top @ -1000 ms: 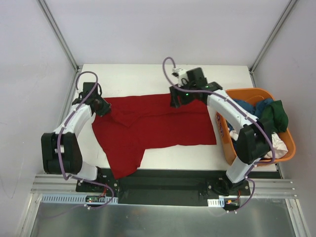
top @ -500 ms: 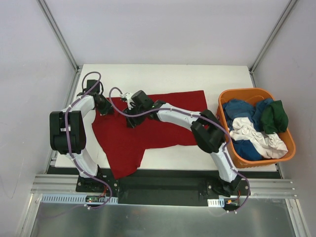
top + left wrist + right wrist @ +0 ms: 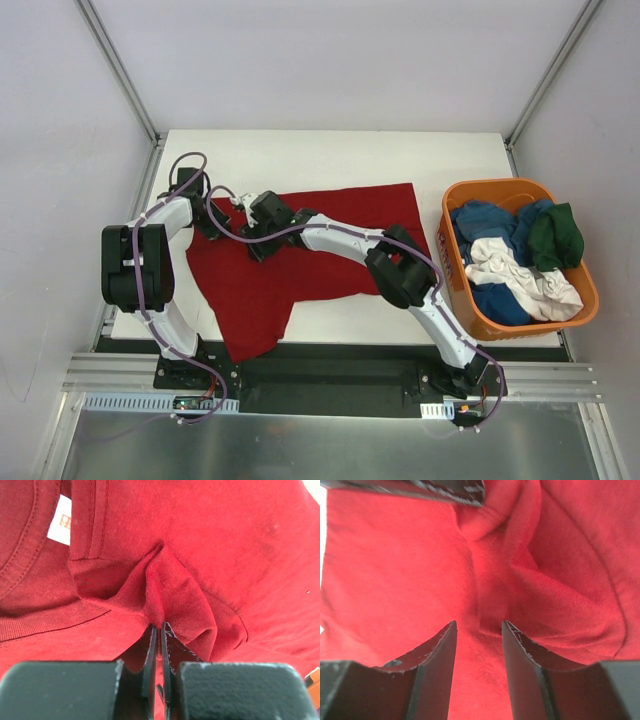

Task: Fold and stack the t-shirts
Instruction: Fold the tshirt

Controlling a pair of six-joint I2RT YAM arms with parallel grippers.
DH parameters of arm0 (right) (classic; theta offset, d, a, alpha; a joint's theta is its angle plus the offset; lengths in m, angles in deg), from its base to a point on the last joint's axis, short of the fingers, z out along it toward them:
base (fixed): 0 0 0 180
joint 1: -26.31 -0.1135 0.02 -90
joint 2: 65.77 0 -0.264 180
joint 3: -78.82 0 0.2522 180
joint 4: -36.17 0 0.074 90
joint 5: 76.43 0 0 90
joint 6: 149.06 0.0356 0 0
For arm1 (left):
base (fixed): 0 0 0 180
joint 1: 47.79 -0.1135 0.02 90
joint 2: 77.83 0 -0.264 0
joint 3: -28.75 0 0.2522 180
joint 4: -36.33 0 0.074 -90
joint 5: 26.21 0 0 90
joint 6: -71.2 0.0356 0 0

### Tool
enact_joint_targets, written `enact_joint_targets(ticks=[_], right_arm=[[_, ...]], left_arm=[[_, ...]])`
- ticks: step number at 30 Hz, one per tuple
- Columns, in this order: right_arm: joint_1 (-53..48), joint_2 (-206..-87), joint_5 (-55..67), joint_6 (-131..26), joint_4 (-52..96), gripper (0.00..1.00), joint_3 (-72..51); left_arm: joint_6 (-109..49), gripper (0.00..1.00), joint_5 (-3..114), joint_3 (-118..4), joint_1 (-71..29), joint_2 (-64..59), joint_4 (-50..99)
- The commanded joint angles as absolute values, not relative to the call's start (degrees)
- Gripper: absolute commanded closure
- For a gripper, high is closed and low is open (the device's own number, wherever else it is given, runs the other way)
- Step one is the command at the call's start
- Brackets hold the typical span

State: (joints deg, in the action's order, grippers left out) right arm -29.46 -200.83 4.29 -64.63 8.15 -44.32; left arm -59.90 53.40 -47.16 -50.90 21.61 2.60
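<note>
Top external: orange basket (image 3: 495,184) holds blue tee (image 3: 480,220), white tee (image 3: 515,268), green tee (image 3: 556,236). L tool (image 3: 159,630) clenched on dark red tee (image 3: 330,275) fold; R tool (image 3: 479,624) released, over same tee.

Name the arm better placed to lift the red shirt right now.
Left, probably: the left gripper is shut on a pinch of the dark red t-shirt; the right gripper hangs open over it.

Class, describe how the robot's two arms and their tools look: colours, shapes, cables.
Both the left arm and right arm have white links, black joints and looping purple cables. The left tool has thin dark fingers; the right tool has tapered dark-grey ones.
</note>
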Motion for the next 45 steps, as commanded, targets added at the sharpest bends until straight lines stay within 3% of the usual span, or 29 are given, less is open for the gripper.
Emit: enact_joint_targets(ticks=[1,5,7,14,15,17,29,45], right_arm=[[-29.9,-201.9,8.2,-65.0,5.5,0.57,-46.6],[-29.9,-202.7,9.6,-64.5,5.2,0.62,-46.9],[-29.9,-203.2,10.8,-64.3,5.4,0.74,-47.2],[-30.0,-204.0,15.3,-65.3,3.2,0.85,-48.6],[-29.9,-203.9,15.5,-65.1,3.3,0.93,-48.6],[-29.9,-203.1,14.8,-65.2,3.4,0.99,-48.4],[-30.2,-188.9,7.1,-66.5,7.5,0.99,-40.1],[-30.0,-179.9,12.0,-70.1,3.8,0.99,-27.6]], left_arm=[[-59.0,1.00,52.1,-46.6,-51.6,20.2,2.4],[-59.0,1.00,51.7,-46.4,-51.7,20.1,2.4],[-58.9,1.00,51.7,-46.3,-51.6,19.7,2.4],[-58.2,1.00,52.2,-45.7,-51.7,18.4,2.4],[-58.1,1.00,51.9,-45.5,-51.7,18.2,2.4],[-58.0,1.00,51.6,-45.4,-51.6,18.0,2.3],[-60.3,1.00,49.5,-40.6,-51.7,10.3,2.4],[-63.2,1.00,47.2,-25.7,-51.5,-5.5,-5.9]])
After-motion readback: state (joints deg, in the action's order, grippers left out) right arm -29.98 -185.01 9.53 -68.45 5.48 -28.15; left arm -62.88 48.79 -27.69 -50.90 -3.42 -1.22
